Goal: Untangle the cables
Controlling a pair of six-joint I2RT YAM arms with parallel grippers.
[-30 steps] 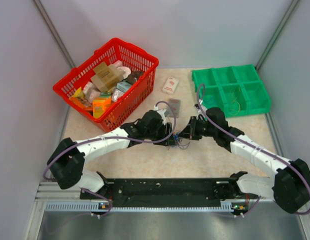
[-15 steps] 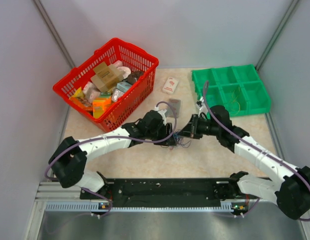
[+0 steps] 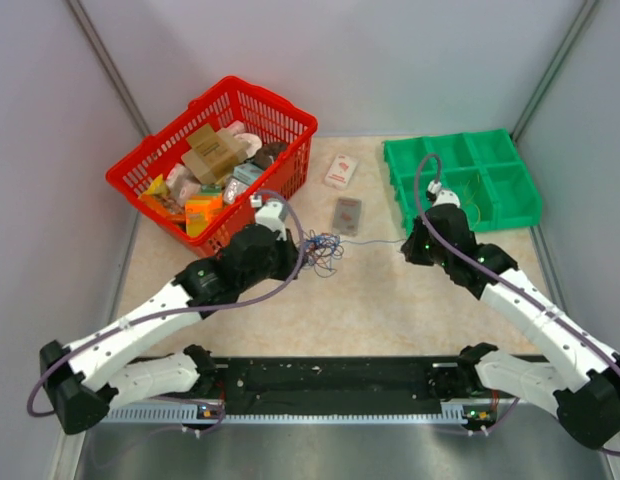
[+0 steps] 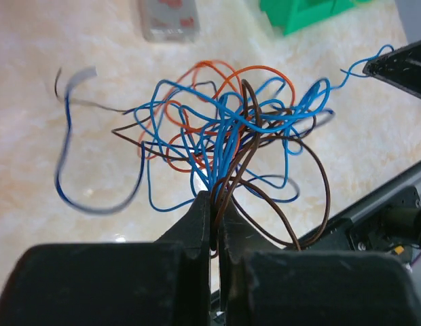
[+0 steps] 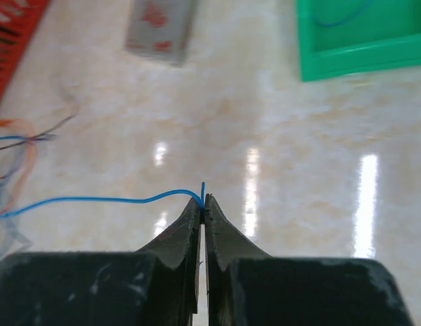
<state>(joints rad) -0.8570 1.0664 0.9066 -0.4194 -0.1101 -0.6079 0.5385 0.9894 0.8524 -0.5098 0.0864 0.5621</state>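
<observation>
The left gripper (image 4: 212,205) is clenched on the root of the cables (image 4: 231,129) — a sheaf of blue and brown strands runs straight into its shut jaws; the rest of the knot, with orange loops at the far side, fans out just beyond the fingertips. The right gripper (image 5: 202,201) is pinched on the very end of a single blue strand (image 5: 95,200), which leaves its tips and runs off toward the tangle.

From above, the two grippers stand well apart; the strand stretches between them, passing just on the near side of a grey packet (image 3: 347,214). The tangle sits beside the near corner of the red basket (image 3: 215,165), the right gripper near the green tray (image 3: 460,185).

The wires look feather-light, limp yet a little springy, and smooth enough to slide out of a pinch; a steady pull on one free end seems the best hold — a hard tug would likely cinch the loops tighter.
</observation>
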